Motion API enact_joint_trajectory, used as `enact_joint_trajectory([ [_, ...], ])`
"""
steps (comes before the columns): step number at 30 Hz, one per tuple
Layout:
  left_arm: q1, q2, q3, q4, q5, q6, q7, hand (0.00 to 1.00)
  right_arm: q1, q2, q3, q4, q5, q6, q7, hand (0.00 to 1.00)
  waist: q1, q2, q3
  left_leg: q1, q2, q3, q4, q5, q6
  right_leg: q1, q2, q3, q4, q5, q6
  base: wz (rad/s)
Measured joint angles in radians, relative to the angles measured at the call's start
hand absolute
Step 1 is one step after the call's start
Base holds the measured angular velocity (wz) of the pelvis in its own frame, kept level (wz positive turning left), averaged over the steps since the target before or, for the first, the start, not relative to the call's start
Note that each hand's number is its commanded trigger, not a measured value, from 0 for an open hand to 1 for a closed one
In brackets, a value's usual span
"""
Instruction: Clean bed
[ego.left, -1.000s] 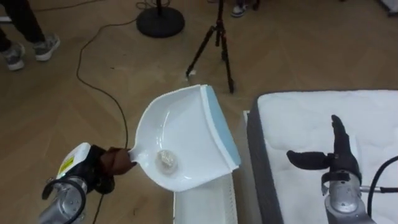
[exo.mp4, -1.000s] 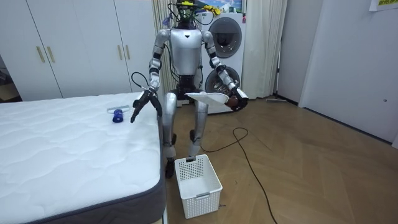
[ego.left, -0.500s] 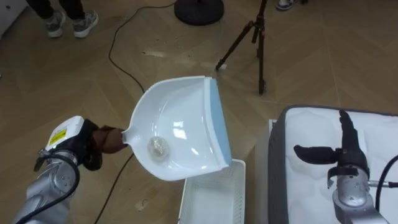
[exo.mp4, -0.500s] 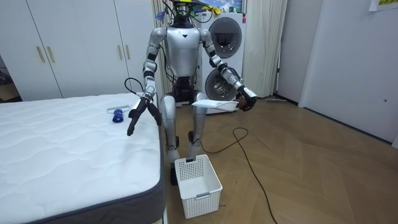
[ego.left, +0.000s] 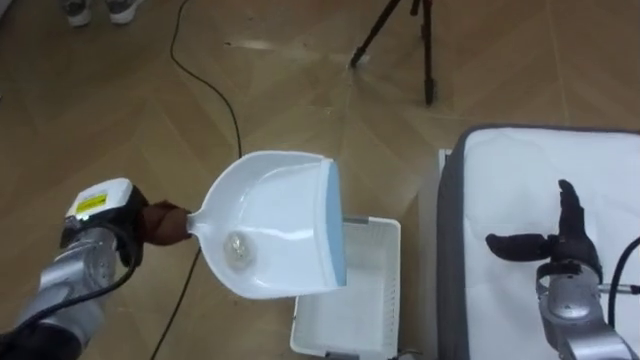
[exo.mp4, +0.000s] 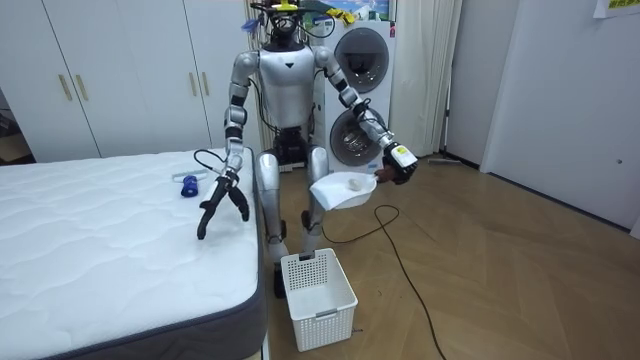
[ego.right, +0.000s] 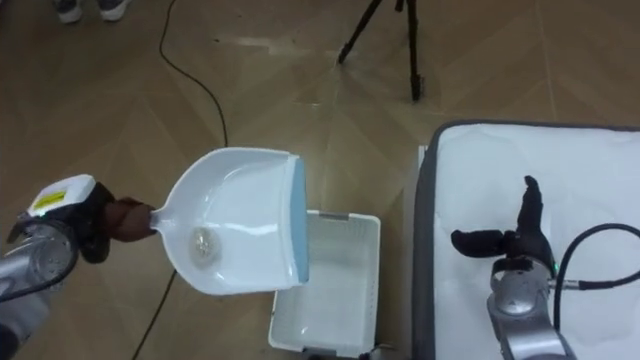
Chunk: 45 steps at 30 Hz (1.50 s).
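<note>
— What takes up the most room?

— The bed (exo.mp4: 100, 250). Its white quilted top fills the lower left of the room view and the right side of the eye views. The robot stands at the bed's corner, with a washing machine (exo.mp4: 362, 50) behind it at top centre.

— And lower down?

— A white basket (ego.left: 370, 285) with slotted walls stands on the wooden floor (ego.left: 300, 100). It is at the bottom centre of the left eye view, just beside the bed's edge. A tripod (ego.left: 428, 60) stands at the top of that view, well apart from it.

— Where is the dustpan?

— The white dustpan (ego.left: 275, 215), with a pale blue lip, is in the middle of the frame, held up in the air. It tilts, with the lip turned toward the basket. In the eye views the blue edge overlaps the basket's left rim. The room view shows it above the basket and a little to the right.

— Who has it?

— The left hand (ego.left: 140, 225), at centre left, has its fingers wrapped tight round the handle.

— The other hand?

— The right hand (ego.left: 566, 250), at lower right, hangs over the bed with fingers straight and thumb out sideways, holding nothing. Whether the fingertips touch the bed I cannot tell.

— Anything in the pan?

— A small pale crumpled wad (ego.left: 237, 246) lies in its hollow near the handle end. A small blue thing (exo.mp4: 188, 185) lies on the bed, to the left of the right hand in the room view. What it is I cannot tell.
</note>
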Motion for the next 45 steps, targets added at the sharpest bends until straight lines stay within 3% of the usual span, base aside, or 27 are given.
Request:
enact_joint_trajectory([
  [3,-0.044,0.033,-0.039,0.018,0.067,-0.010,-0.001,1.00,0.002,0.000,0.009,0.012,-0.002,-0.007,-0.004,0.00,-0.016,0.013,-0.0010,-0.012,0.000,0.018,-0.002,0.001,0.000,-0.027,-0.003,0.011,0.015,0.000,-0.001,-0.14],
  [7,-0.054,0.053,-0.045,0.022,0.085,-0.008,-0.001,1.00,0.004,0.001,0.038,0.012,-0.004,-0.009,-0.028,0.00,-0.039,0.029,-0.0005,-0.027,0.002,0.036,-0.006,0.001,0.000,-0.049,-0.002,0.023,0.017,0.000,-0.002,-0.15],
  [14,-0.070,0.055,-0.080,0.044,0.105,-0.004,-0.001,1.00,0.001,0.006,0.070,0.004,-0.032,-0.012,-0.075,0.00,-0.043,0.038,-0.0009,-0.053,0.006,0.060,-0.004,0.001,0.001,-0.088,-0.002,0.037,0.030,0.003,-0.006,-0.08],
  [20,-0.070,0.062,-0.122,0.052,0.108,0.016,-0.002,1.00,-0.001,0.010,0.100,0.004,-0.035,-0.013,-0.106,0.00,-0.061,0.063,-0.0003,-0.056,0.006,0.070,-0.004,0.002,0.003,-0.095,-0.005,0.038,0.033,0.007,-0.003,-0.03],
  [28,-0.094,0.063,-0.125,0.075,0.187,0.019,-0.015,1.00,0.001,0.011,0.115,0.004,-0.039,-0.021,-0.110,0.00,-0.072,0.064,-0.0001,-0.058,0.005,0.096,-0.004,0.004,0.006,-0.111,-0.015,0.038,0.049,0.011,-0.005,-0.08],
  [35,-0.161,0.065,-0.187,0.109,0.241,0.029,-0.054,1.00,0.001,0.012,0.125,0.004,-0.040,-0.022,-0.131,0.00,-0.069,0.067,0.0014,-0.062,0.005,0.104,-0.004,0.002,0.002,-0.118,-0.016,0.042,0.049,0.017,-0.003,-0.02],
  [45,-0.165,0.068,-0.190,0.117,0.301,0.067,-0.103,1.00,0.005,0.014,0.140,-0.007,-0.081,-0.021,-0.145,0.00,-0.064,0.074,-0.0004,-0.075,0.002,0.112,0.004,0.002,0.002,-0.144,-0.019,0.064,0.078,0.023,0.006,-0.02],
])
